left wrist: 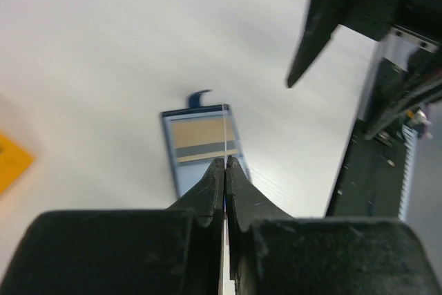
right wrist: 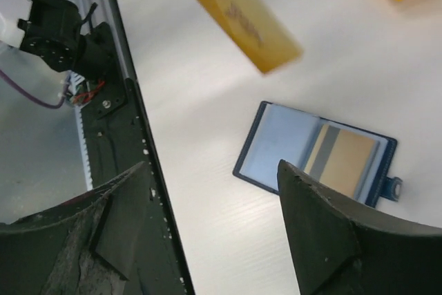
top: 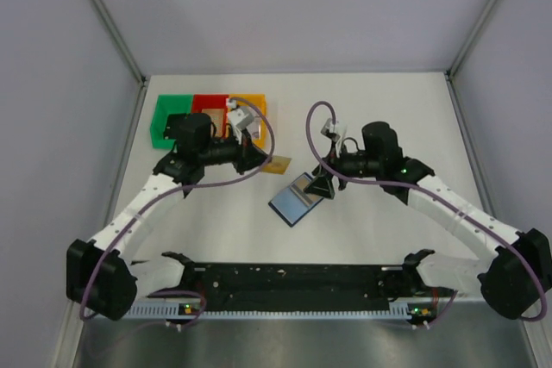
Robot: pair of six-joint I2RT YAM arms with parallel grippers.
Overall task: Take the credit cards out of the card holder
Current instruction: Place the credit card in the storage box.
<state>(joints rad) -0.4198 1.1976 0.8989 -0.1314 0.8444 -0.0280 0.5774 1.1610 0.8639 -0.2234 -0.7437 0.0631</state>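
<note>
White tabletop (top: 371, 118) inside a grey-walled enclosure carries the work. At far left stand the coloured bins (top: 170, 122). The left gripper (left wrist: 226, 165) is clamped on the edge of a yellow credit card (right wrist: 243, 20), held near the card holder (top: 291, 202) but apart from it. The holder lies open and flat at centre, and a tan striped card (right wrist: 343, 160) sits in one panel. The right gripper (right wrist: 213, 167) hovers above the holder, jaws wide, gripping nothing. Recommended procedure: hold the pinch firm, carry the card well clear, and set it down flat. Brace the holder before drawing the tan card.
</note>
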